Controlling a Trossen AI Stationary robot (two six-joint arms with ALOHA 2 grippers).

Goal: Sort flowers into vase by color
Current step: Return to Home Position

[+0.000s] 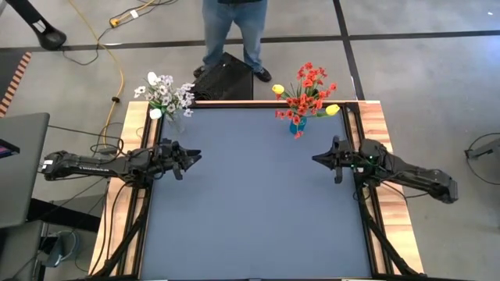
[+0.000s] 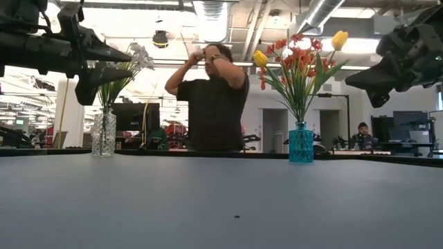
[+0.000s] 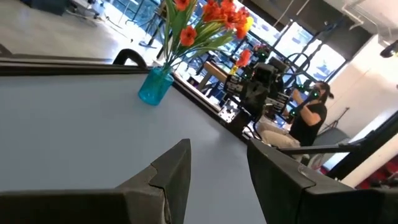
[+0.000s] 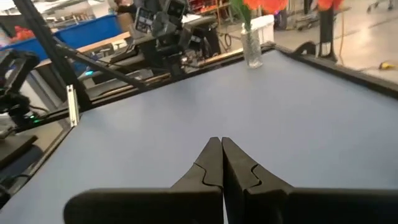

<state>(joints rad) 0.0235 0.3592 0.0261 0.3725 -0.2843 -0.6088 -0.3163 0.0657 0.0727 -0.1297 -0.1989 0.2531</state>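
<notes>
A wide blue-grey surface (image 1: 258, 195) fills the overhead view. A blue vase (image 1: 298, 125) stands at its far edge and serves as the landmark here. A person (image 1: 234, 31) stands on the floor beyond the surface, to the left of the blue vase. The left tool (image 1: 191, 156) hovers well left of the blue vase, its fingers spread apart and holding nothing. The right tool (image 1: 319, 158) hovers near the blue vase, just to its right and closer to the front edge, fingers pressed together on nothing. A clear glass vase (image 2: 104, 133) stands far left of the blue vase and holds white flowers (image 1: 166, 92). Red-orange flowers (image 1: 308, 90) and 2 yellow flowers (image 2: 260, 59) stand in the blue vase.
</notes>
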